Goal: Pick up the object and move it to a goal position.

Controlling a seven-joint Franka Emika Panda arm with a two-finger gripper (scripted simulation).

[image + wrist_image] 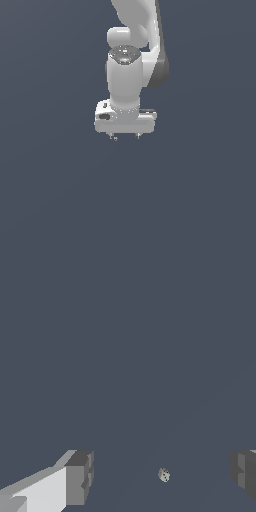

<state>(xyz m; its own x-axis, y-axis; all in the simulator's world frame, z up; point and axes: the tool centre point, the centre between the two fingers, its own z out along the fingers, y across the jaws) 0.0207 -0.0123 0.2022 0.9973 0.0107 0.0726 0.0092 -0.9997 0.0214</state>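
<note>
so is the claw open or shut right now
Open: in the wrist view the claw has its fingers wide apart, nothing held, with a small object between them.

Simulated void: flat slate-grey backdrop (50, 200) everywhere.

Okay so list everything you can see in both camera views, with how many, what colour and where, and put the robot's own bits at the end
small object: one, pale grey with dark specks, seen in both views, lying between the two gripper fingers; too small to tell what it is
floor: one, plain dark blue-grey, fills the background of both views
arm: one, white with dark grey parts, hangs down from the top of the exterior view
gripper: one, white body with dark grey fingers, pointing down, open with a wide gap, holding nothing
</note>
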